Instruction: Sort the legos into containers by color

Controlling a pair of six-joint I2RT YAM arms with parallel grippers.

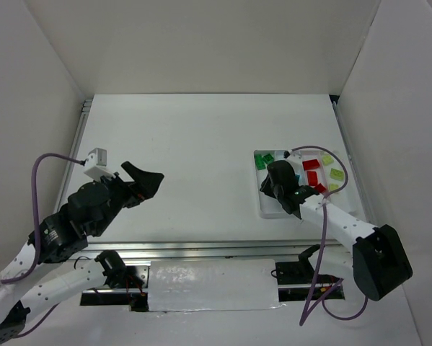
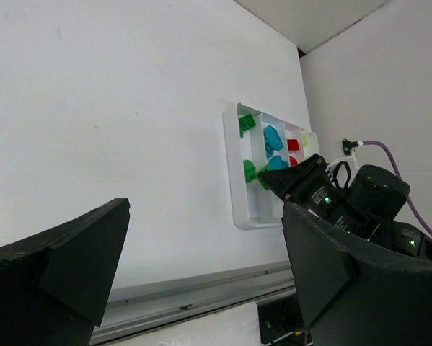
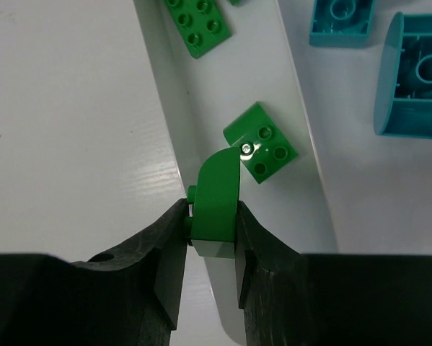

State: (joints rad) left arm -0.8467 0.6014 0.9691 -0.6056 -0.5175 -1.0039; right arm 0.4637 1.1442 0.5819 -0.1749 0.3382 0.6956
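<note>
The right gripper (image 3: 210,216) is clamped on a curved green lego (image 3: 217,194), which is held tilted, low over the leftmost compartment (image 3: 201,108) of the white tray (image 1: 267,209). Three green bricks (image 3: 262,142) are seen lying there. The left gripper (image 1: 145,178) is held spread wide and empty above the table (image 1: 187,144), well apart from the tray.

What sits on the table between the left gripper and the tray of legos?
Nothing. The top view shows only bare white table between the open left gripper and the tray; the left wrist view agrees.
</note>
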